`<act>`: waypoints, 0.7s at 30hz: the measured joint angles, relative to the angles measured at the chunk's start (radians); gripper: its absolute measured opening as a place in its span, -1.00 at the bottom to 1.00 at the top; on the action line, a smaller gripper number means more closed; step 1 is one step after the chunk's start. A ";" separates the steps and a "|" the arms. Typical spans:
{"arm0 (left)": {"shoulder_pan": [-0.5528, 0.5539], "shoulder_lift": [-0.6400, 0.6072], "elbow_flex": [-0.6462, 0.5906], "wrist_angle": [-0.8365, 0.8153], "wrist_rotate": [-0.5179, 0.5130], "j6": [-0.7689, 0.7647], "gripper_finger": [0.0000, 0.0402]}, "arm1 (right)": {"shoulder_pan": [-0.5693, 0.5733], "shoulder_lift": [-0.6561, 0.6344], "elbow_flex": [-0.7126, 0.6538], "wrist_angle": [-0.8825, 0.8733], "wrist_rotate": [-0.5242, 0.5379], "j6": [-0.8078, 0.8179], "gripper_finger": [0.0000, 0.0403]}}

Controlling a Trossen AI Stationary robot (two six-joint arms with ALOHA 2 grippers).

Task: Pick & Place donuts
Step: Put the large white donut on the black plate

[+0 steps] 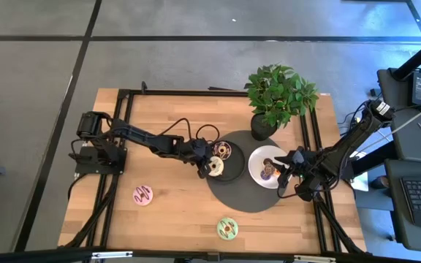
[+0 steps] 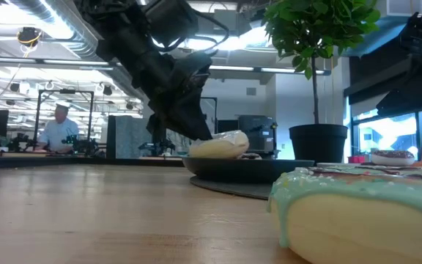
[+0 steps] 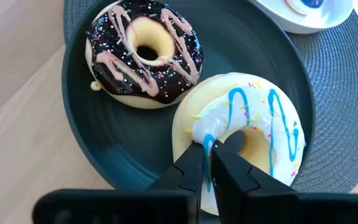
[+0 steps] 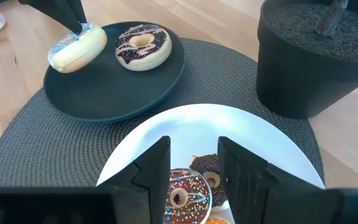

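Pinching the white-iced donut (image 3: 241,140) by its rim, tilted on the black plate (image 3: 98,146), the left tool (image 3: 207,163) is clamped; opening carelessly could roll it off. Right tool (image 4: 194,158) hangs open over the white plate (image 4: 266,134).

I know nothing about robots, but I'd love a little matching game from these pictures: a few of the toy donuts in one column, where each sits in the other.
Things:
1. chocolate-iced donut with pink drizzle
2. white-iced donut with blue drizzle
3. pink-iced donut
4. green-iced donut

Places:
A. bare wood, table's left part
B. lying flat on the round black plate
C. bare wood, near the table's front edge
D. tilted on the black plate, pinched by the left end effector

Pairs: 1-B, 2-D, 3-A, 4-C
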 joint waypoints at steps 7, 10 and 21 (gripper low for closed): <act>0.000 0.000 0.000 0.004 -0.001 0.002 -0.86 | 0.000 0.000 0.000 0.000 0.000 0.000 -0.33; 0.000 0.000 0.000 0.003 -0.001 0.008 -0.83 | 0.000 0.000 0.000 0.000 0.000 0.000 -0.33; 0.000 0.000 0.000 0.003 -0.008 -0.011 -0.60 | 0.000 0.000 0.000 0.000 0.000 -0.006 -0.33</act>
